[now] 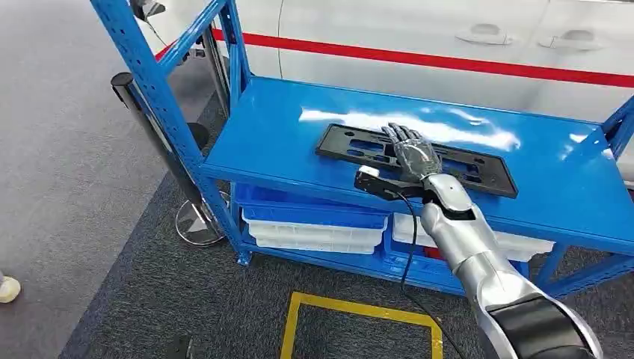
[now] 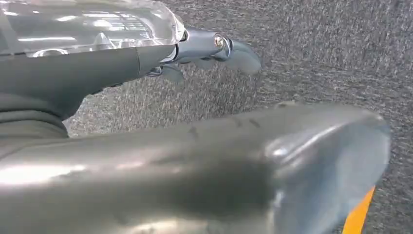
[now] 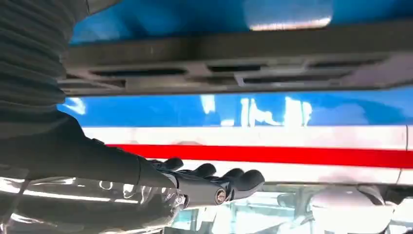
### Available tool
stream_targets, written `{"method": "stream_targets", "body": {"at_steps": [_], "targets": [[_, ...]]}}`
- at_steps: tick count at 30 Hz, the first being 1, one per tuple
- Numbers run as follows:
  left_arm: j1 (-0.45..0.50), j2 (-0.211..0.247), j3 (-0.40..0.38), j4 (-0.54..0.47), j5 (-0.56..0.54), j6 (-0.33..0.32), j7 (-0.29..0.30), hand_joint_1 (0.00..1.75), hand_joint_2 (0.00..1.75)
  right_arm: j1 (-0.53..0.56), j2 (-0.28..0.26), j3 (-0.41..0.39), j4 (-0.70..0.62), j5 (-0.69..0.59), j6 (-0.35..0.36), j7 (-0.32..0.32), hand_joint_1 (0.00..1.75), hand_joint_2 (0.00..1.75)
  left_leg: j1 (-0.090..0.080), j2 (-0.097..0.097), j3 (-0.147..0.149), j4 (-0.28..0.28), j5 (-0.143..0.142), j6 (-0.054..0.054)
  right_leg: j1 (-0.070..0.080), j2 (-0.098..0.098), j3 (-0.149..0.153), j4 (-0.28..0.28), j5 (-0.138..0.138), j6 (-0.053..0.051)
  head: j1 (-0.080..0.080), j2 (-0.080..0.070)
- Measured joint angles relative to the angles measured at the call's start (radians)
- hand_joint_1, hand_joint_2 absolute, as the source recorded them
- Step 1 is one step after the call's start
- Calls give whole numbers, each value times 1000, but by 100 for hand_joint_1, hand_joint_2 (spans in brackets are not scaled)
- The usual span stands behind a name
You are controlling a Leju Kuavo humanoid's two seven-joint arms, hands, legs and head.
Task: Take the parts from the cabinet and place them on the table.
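Over the black part (image 1: 456, 161) (flat on shelf (image 1: 284, 134)), right robot hand (image 1: 411, 153).

The flat part (image 1: 419, 159) is lying on the rack's top shelf (image 1: 284, 142); the right hand (image 1: 413, 152) is hovering over its middle, and trays (image 1: 314, 232) are sitting beneath that shelf.

The head view looks down from high onto the glossy blue metal shelf (image 1: 314, 142). The right wrist view skims close over that same shelf (image 3: 204, 14); the left wrist view faces grey speckled carpet (image 2: 311, 58).

Black part (image 1: 351, 143): middle hidden beneath right hand (image 1: 413, 153). White trays (image 1: 318, 232): partly covered by blue shelf (image 1: 284, 127).
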Motion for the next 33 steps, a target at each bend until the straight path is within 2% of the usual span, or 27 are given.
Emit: {"method": "stream_targets", "body": {"at_steps": [1, 3, 4, 5, 6, 7, 8, 9, 10, 13, 14, 15, 16, 17, 18, 19, 20, 21, 22, 24, 25, 28, 30, 31, 33], "targets": [[0, 0, 0, 0, 0, 0, 0, 0, 0, -15, 5, 2, 5, 3, 0, 1, 0, 175, 0, 0, -26, 58, -35, -3, 0, -1, 0, 0, -1, -7, -1, 0], [2, 0, 0, 0, 1, 0, 0, 0, 0, -36, 18, 9, 19, 9, 0, 4, 0, 175, 2, 0, -105, 229, -110, -9, 3, -2, 0, 1, -2, -10, 0, 0], [5, 0, 0, 0, 2, -2, 0, 0, 0, -42, 26, 13, 26, 13, 2, 7, 0, 175, 3, 0, -135, 290, -125, -10, 5, -2, 0, 2, -3, -11, 0, 0], [7, 0, 0, 0, 4, -3, 0, 0, 0, -49, 33, 18, 31, 18, 8, 10, 0, 175, 3, 0, -144, 302, -115, -9, 6, 0, 1, 3, -4, -12, -1, 0], [8, 0, 0, 0, 6, -5, -2, 0, 0, -56, 41, 23, 35, 19, 12, 12, 0, 175, 3, 0, -129, 261, -81, -6, 7, 2, 1, 4, -5, -12, 0, 0], [8, 0, 0, 0, 7, -5, -7, 0, 0, -64, 47, 25, 39, 21, 16, 16, 0, 175, 2, 0, -95, 186, -35, -1, 8, 4, 3, 5, -6, -12, 0, 0], [7, 0, 0, 0, 8, -5, -11, 0, 0, -72, 54, 27, 42, 23, 16, 19, 0, 175, 2, 0, -50, 85, 14, 6, 9, 4, 6, 5, -9, -9, 0, 0], [8, 0, 0, 0, 9, -4, -13, 0, 0, -79, 57, 31, 44, 23, 16, 20, 0, 175, 0, 0, -16, 5, 41, 13, 9, 4, 8, 5, -10, -7, 0, 0], [8, 0, 0, 0, 10, -3, -14, 0, 0, -87, 58, 32, 48, 25, 16, 21, 0, 175, -6, 0, 0, -13, 27, 16, 16, 4, 4, 7, -11, -2, 0, 0], [14, 0, 0, 0, 10, -3, -16, 0, 0, -88, 59, 34, 58, 27, 15, 23, 0, 175, -8, -2, -4, -18, 29, 21, 12, 3, 5, -1, -7, 12, 0, 0], [14, -1, 0, 0, 10, -2, -17, 0, 0, -90, 59, 35, 58, 27, 15, 23, 0, 175, 1, -2, 1, -31, 35, 31, 17, 3, 6, -1, -9, 20, 0, 0], [14, 0, 0, 0, 10, -2, -17, 0, 0, -92, 59, 36, 60, 27, 14, 23, 0, 175, 3, -1, 6, -38, 39, 34, 11, 3, 3, 11, -20, 24, 0, 0], [12, -1, 0, 0, 10, -2, -17, 0, 0, -96, 60, 38, 63, 27, 15, 23, 0, 175, 3, 0, 6, -40, 40, 38, 12, 1, -15, 47, -46, 28, 0, 0], [11, -1, 0, 0, 10, -2, -17, 0, 0, -99, 60, 40, 65, 28, 15, 23, 0, 175, 3, 0, 6, -39, 40, 41, 11, 1, -54, 129, -89, 30, 0, 0], [12, -2, 0, 0, 10, -2, -17, 0, 0, -98, 60, 41, 69, 29, 16, 24, 0, 175, 3, 0, 7, -39, 40, 42, 9, 1, -92, 208, -121, 33, 0, 0], [13, -2, 0, 0, 10, 0, -16, 0, 0, -96, 60, 42, 76, 29, 17, 26, 0, 175, 3, 0, 6, -38, 39, 43, 8, 1, -129, 276, -139, 35, 0, 0], [15, -2, 0, 0, 11, 2, -14, 0, 0, -94, 60, 42, 80, 31, 18, 28, 0, 175, 3, -1, 6, -37, 38, 43, 6, 1, -147, 302, -135, 37, 0, 0], [16, -2, 0, 0, 11, 3, -12, 0, 0, -93, 60, 43, 84, 33, 18, 29, 0, 175, 3, -1, 7, -36, 36, 42, 4, 1, -142, 281, -108, 37, 0, 0], [16, -2, 0, 0, 12, 3, -11, 0, 0, -94, 60, 45, 86, 33, 19, 29, 0, 175, 4, -2, 8, -33, 33, 40, 3, 0, -116, 219, -64, 37, 0, 0], [14, -2, 0, 0, 19, -2, -13, 0, 0, -98, 60, 45, 88, 33, 19, 29, 0, 175, 4, -3, 9, -22, 23, 33, 0, -2, -36, 42, 23, 35, 0, 0], [14, -2, 0, 0, 21, -5, -16, 0, 0, -100, 59, 45, 90, 33, 19, 29, 0, 175, -2, -3, 5, -19, 20, 27, 4, -2, -23, 21, 5, 32, 0, 0], [16, -2, 1, 0, 30, -17, -20, 0, 0, -95, 58, 47, 96, 33, 32, 24, 0, 175, -2, -2, 5, -21, 20, 15, 9, 2, -27, 14, 5, 16, 0, 0], [16, -2, 1, 0, 32, -21, -23, 0, 0, -94, 56, 48, 97, 34, 45, 21, 0, 175, 0, -1, 3, -13, 6, 3, 1, 1, -18, 2, 10, 1, 0, 0], [16, -2, 1, 0, 32, -21, -25, 0, 0, -95, 55, 48, 98, 35, 50, 21, 0, 175, 0, 0, -9, 21, -16, -2, 1, 1, -15, 1, 10, -5, -1, 0], [15, -2, 1, 0, 31, -25, -26, 0, 0, -89, 54, 50, 101, 37, 53, 22, 0, 175, 3, 0, -82, 175, -92, -9, 3, 0, -15, 1, 8, -10, -1, 0]]}}
